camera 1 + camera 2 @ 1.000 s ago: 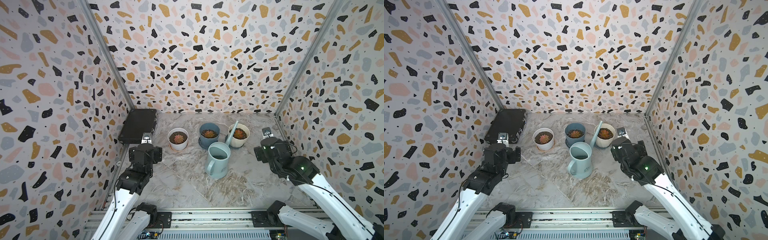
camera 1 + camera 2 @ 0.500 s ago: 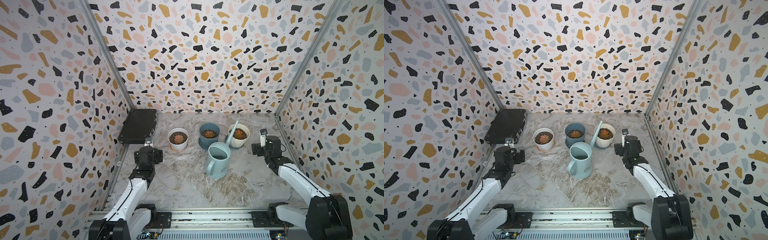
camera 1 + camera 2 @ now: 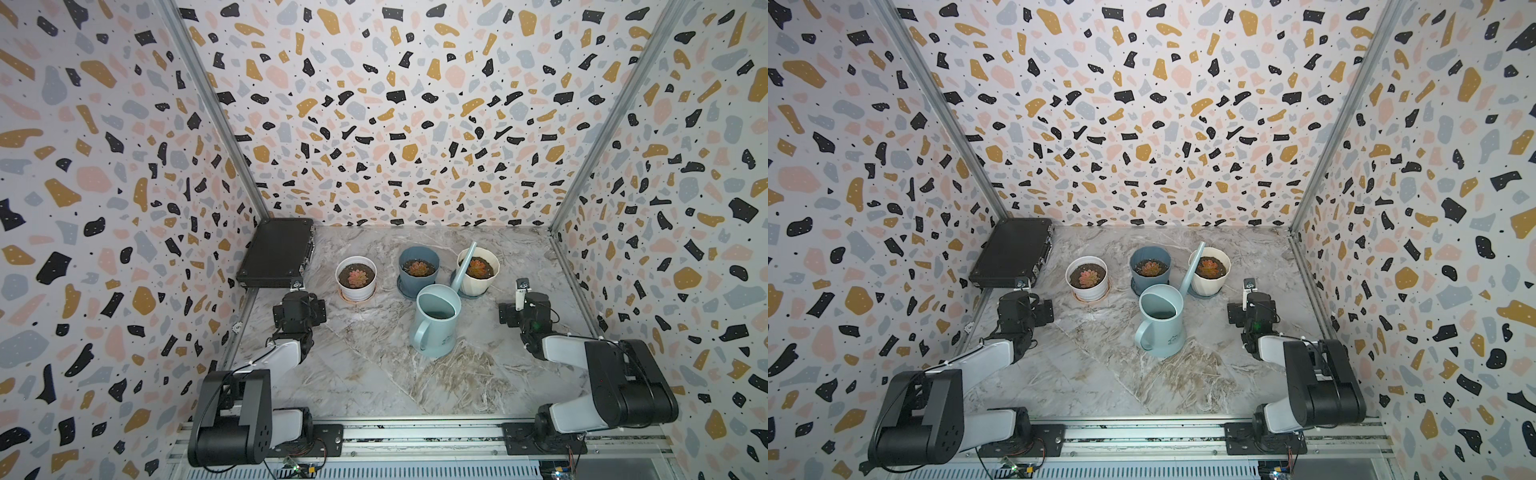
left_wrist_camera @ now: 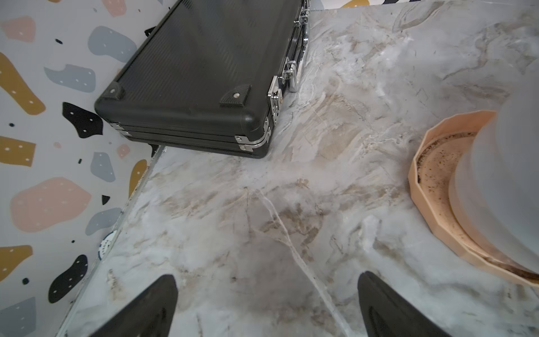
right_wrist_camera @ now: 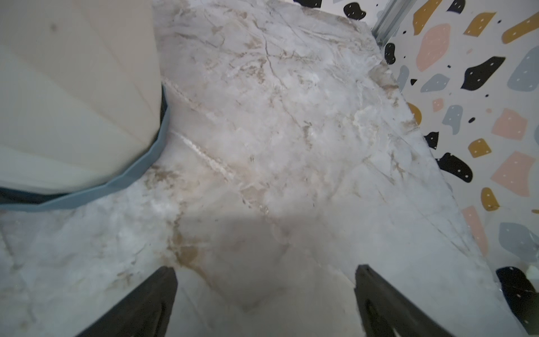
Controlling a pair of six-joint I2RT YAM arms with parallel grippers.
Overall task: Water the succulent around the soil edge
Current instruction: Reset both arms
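Three potted succulents stand in a row at the back in both top views: a white pot on a peach saucer, a blue pot and a cream pot. A pale blue watering can stands upright in front of them, its spout leaning towards the cream pot and its handle towards the front left. My left gripper sits low, left of the white pot. My right gripper sits low, right of the can. Both wrist views show the jaws wide apart over bare marble, left gripper and right gripper, each open and empty.
A shut black case lies at the back left against the wall, just beyond my left gripper. The white pot's peach saucer and the cream pot's blue saucer lie close beside the grippers. Patterned walls close in three sides.
Both arms have folded down from a raised pose and now rest low near the table. Both grippers stay open; the can and pots have not moved.
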